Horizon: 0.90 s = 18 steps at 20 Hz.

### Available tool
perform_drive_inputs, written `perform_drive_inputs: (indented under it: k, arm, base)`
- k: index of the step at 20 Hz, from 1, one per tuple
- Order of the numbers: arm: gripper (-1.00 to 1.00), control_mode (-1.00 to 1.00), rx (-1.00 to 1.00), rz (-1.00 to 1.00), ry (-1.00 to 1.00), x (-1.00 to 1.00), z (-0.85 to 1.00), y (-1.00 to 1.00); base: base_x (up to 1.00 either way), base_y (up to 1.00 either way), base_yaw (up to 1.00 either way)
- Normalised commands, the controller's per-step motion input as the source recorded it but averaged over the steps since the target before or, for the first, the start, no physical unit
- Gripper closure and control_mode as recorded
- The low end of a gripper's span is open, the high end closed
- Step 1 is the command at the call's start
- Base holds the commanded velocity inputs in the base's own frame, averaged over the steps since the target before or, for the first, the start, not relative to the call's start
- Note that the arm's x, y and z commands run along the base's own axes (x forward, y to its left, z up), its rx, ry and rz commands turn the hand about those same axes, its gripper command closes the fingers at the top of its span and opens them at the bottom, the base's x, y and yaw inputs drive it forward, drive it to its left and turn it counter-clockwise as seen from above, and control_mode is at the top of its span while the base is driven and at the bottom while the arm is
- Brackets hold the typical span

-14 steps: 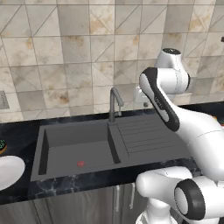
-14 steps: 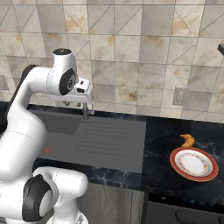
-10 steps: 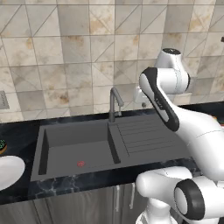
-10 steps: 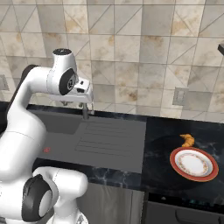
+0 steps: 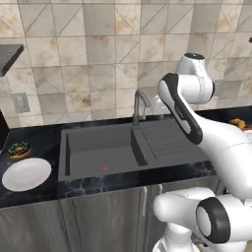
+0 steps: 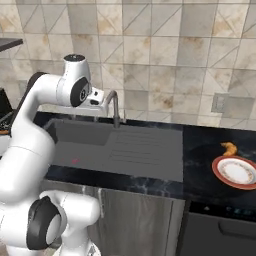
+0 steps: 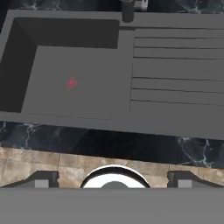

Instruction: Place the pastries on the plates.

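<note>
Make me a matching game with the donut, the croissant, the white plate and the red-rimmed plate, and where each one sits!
Things:
1. dark chocolate ring donut with sprinkles
2. golden curved croissant
3. plain white round plate
4. red-rimmed round plate with pale centre

Places:
A. on the counter right of the sink, front, nothing on it
B. on the counter left of the sink, behind a plate
C. on the counter left of the sink, front, nothing on it
D. on the counter right of the sink, behind a plate

Pairs: 1-B, 2-D, 3-C, 4-A
</note>
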Motion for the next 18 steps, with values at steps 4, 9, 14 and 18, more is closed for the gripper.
perform_drive_inputs:
  k: [4,9,14,18]
  arm:
    - [-1.0,1.0,0.0,0.0,0.0,0.0,0.0,0.0]
    - [-1.0,1.0,0.0,0.0,0.0,0.0,0.0,0.0]
    - [-1.0,1.0,0.0,0.0,0.0,0.0,0.0,0.0]
    - [-1.0,1.0,0.0,0.0,0.0,0.0,0.0,0.0]
  base:
    - [-0.54,1.0,-0.13]
    - [0.23,1.0,-0.03]
    - [0.55,0.78,-0.01]
    - [0.46,0.22,0.0]
